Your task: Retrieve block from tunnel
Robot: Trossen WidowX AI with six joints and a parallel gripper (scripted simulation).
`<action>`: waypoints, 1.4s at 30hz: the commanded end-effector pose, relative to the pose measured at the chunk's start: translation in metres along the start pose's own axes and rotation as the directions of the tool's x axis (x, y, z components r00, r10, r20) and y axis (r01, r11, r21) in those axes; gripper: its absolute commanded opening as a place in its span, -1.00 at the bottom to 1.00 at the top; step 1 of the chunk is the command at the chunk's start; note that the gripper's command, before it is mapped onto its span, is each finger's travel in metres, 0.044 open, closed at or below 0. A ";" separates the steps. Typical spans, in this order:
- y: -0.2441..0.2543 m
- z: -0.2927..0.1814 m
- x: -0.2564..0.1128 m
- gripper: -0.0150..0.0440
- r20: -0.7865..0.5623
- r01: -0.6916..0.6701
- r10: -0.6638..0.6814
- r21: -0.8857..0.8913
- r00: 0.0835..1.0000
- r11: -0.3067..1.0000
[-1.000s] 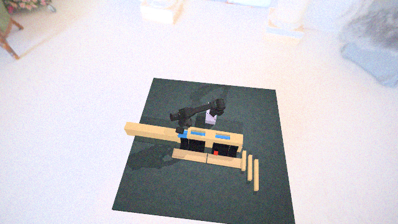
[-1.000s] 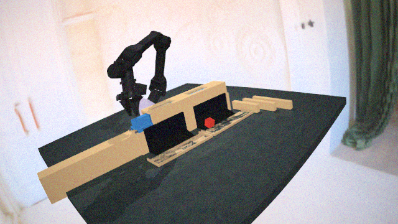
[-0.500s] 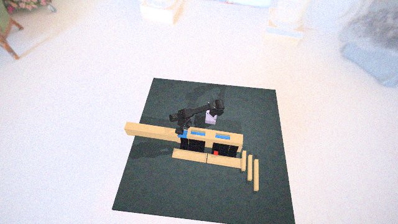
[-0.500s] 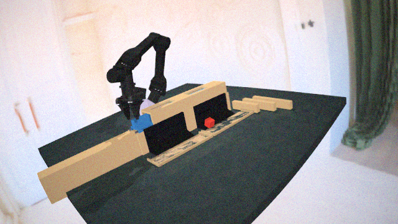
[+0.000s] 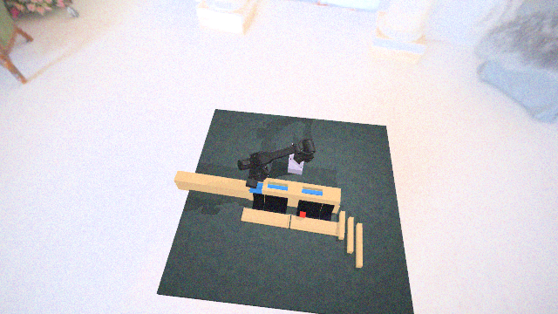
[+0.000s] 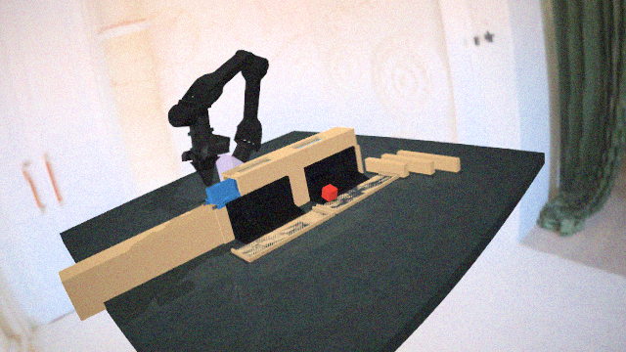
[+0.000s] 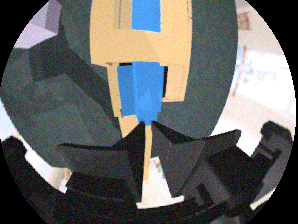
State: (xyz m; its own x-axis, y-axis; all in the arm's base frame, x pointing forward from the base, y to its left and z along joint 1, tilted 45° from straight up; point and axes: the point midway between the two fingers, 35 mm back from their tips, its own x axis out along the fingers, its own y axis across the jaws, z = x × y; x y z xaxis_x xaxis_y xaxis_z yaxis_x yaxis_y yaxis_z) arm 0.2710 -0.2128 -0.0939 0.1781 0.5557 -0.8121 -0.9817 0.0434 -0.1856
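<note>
Narrow tool (image 5: 251,183) (image 6: 210,182) (image 7: 148,124), showing nothing gripped; facing blue block-shaped handle (image 5: 255,188) (image 6: 223,193) (image 7: 146,95) just beyond fingertips, long axis running away toward tan wooden tunnel (image 5: 293,201) (image 6: 298,183) (image 7: 172,45).

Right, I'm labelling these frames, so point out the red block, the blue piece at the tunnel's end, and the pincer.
red block (image 5: 302,214) (image 6: 330,193): top and exterior, visible middle
blue piece (image 5: 256,188) (image 6: 223,193) (image 7: 146,90): all views, exposed body
pincer (image 7: 148,124): wrist, between fingertips

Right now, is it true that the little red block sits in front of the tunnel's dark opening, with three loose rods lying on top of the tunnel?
Not quite: the three rods lie on the table, beyond one end of the tunnel, as the exterior view shows. The rest is right.
</note>
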 end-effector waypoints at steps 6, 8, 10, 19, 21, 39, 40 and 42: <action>0.000 0.000 0.000 -0.49 0.000 0.000 0.000 -0.001 1.000 1.000; 0.000 0.002 0.000 -0.49 0.000 0.000 0.000 -0.001 1.000 1.000; 0.000 0.001 0.000 -0.40 0.001 -0.001 0.001 -0.001 1.000 1.000; -0.001 -0.001 -0.007 0.40 -0.001 0.001 -0.001 0.000 1.000 1.000; -0.003 -0.002 -0.014 0.58 -0.002 0.003 -0.003 0.002 1.000 1.000; -0.080 0.118 -0.047 1.00 0.081 -0.092 0.052 0.630 0.995 0.772; -0.084 0.129 -0.048 1.00 0.088 -0.102 0.058 0.668 0.994 0.737; -0.091 0.149 -0.050 1.00 0.100 -0.121 0.069 0.736 0.993 0.666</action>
State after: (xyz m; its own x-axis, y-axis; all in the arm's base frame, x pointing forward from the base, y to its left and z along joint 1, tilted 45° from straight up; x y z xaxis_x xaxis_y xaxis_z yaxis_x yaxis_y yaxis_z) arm 0.3237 -0.1607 0.0040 0.1218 0.6122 -0.7813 -0.8794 0.4315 0.2010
